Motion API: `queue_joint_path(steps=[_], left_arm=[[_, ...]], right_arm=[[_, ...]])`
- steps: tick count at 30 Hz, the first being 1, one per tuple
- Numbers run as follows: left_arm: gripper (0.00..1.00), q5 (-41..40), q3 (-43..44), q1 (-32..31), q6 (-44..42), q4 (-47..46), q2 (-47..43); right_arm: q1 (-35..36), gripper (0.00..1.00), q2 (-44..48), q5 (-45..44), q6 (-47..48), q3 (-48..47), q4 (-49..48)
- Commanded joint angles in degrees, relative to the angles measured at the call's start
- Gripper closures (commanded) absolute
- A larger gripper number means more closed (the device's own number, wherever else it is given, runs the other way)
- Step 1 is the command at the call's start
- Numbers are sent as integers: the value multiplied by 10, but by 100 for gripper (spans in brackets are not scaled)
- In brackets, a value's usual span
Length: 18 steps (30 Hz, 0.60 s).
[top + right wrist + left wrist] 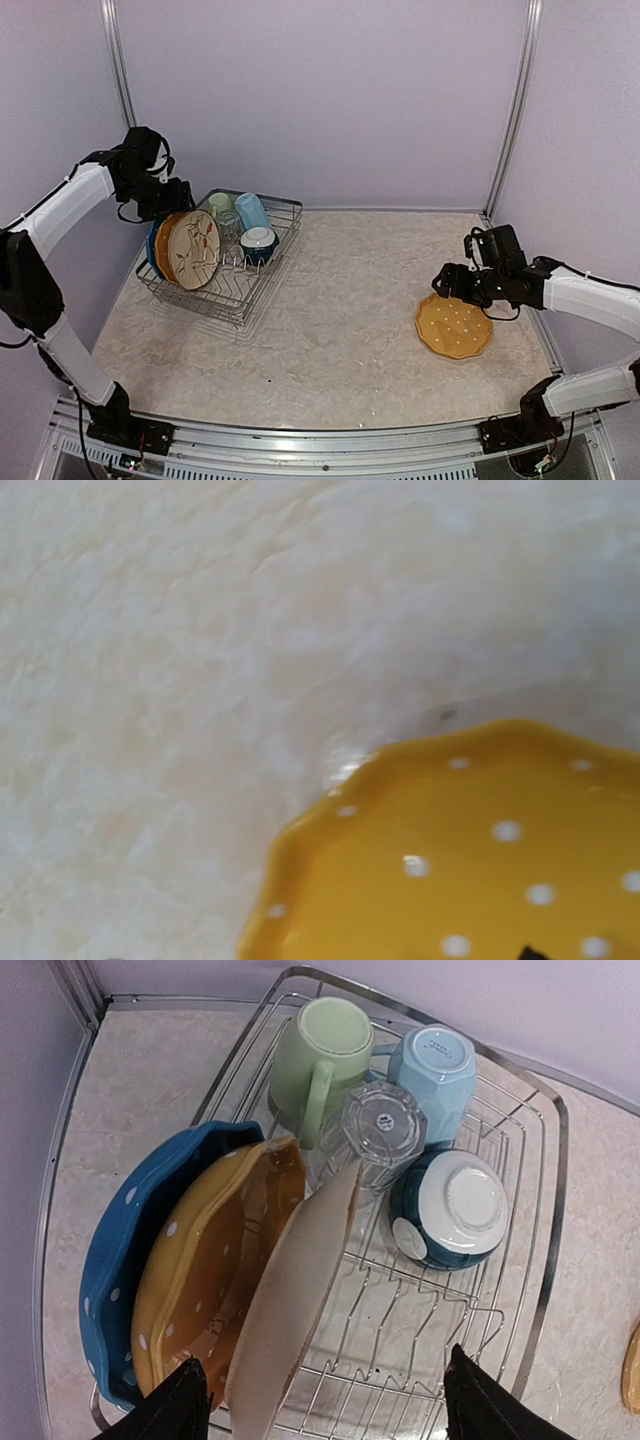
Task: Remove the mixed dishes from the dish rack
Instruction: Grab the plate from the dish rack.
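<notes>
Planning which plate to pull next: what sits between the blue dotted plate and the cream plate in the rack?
An orange-yellow dotted plate, standing on edge; the left wrist view shows it best.

Right wrist cam: yellow dotted plate (pixel 470 870) cropped at bottom and right edges. Right gripper (pixel 452 287) jaw gap wide. Below left gripper (pixel 330 1400), blue dotted plate (pixel 115 1250) mostly hidden behind orange dotted plate (pixel 200 1280).
</notes>
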State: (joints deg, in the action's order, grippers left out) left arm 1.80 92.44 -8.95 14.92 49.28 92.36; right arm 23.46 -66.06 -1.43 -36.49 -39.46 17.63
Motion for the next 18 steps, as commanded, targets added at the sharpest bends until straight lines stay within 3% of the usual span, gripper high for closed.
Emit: queue_joint_path(steps=[1,6,18], left_arm=[[23,-46,14,-8,-5,42,24],[24,-71,20,-18,-17,57,54],[48,-115,29,-36,-34,71,107]], right_arm=[[50,18,-27,-38,-13,-40,-15],[79,18,-46,-43,-12,-44,-41],[100,18,-24,-49,-10,-31,-56]])
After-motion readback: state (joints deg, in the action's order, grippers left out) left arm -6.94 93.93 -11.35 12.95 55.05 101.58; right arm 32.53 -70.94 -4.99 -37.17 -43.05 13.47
